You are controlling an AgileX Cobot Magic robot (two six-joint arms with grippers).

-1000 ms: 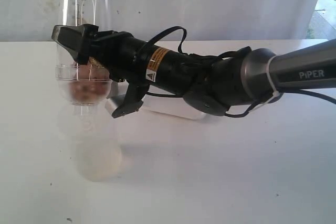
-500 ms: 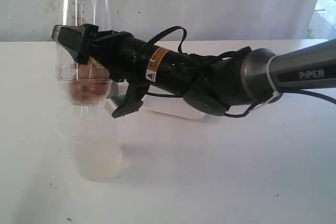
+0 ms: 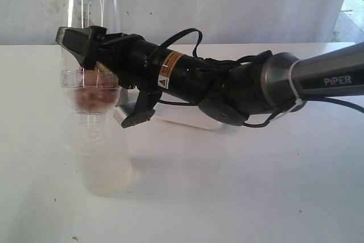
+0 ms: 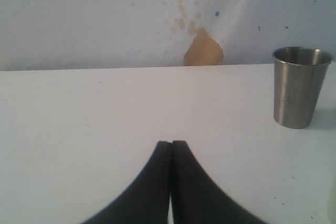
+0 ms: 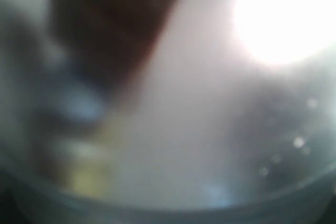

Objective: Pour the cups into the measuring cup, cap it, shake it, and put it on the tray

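In the exterior view my right gripper (image 3: pixel 79 46) reaches across to the left and is shut on the clear measuring cup (image 3: pixel 91 4). That cup stands bottom up, with brown contents (image 3: pixel 91 94) at its mouth. A clear domed cap is fitted under it, and a frosted milky-white cup (image 3: pixel 105 166) is below. I cannot tell whether the frosted cup rests on the table. The right wrist view is a blur of clear plastic (image 5: pixel 173 129). My left gripper (image 4: pixel 171 142) is shut and empty over the bare table. The steel tumbler (image 4: pixel 300 87) stands upright beyond it. The wooden cup is out of view.
A corner of the white tray (image 3: pixel 182 119) shows behind my right arm (image 3: pixel 227 83) on the white table (image 3: pixel 256 186). A pale wall (image 4: pixel 105 14) with a tan stain (image 4: pixel 203 51) runs along the table's far edge.
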